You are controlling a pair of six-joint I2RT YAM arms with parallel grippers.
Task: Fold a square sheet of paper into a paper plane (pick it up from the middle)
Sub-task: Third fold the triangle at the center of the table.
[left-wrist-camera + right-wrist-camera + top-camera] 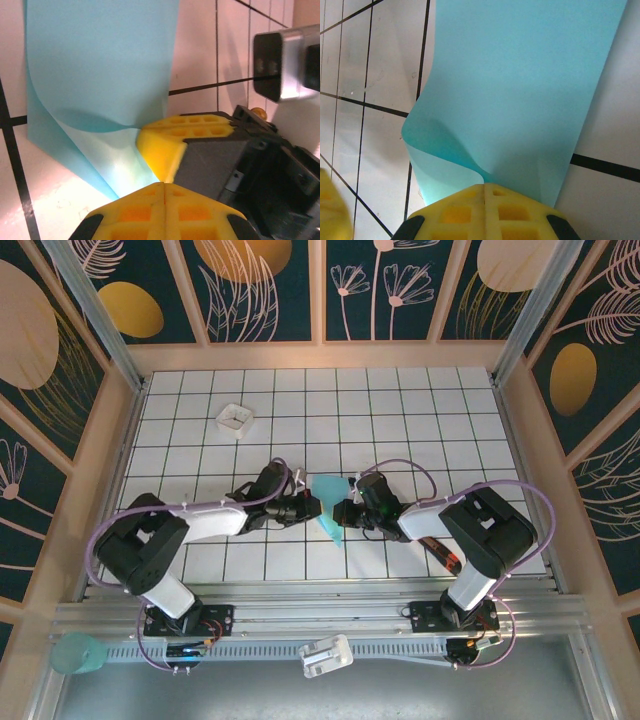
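Left pincer [162, 185] is shut and empty, and right pincer [484, 186] is pinching the square sheet of paper [332, 527] at the overhead frame's centre; I'm holding its doubled layers aligned, I reckon, for creasing

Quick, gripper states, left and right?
Left gripper: closed, apparently empty beside the blue paper sheet.
Right gripper: closed on the same sheet.

- White tiled table [400, 410] with dark grid lines.
- Small white square tray [236, 420] towards the far left.
- Folded turquoise-blue paper sheet [330, 502] partly resting mid-table.
- Red-and-black pen-like tool [445, 557] at the near right.
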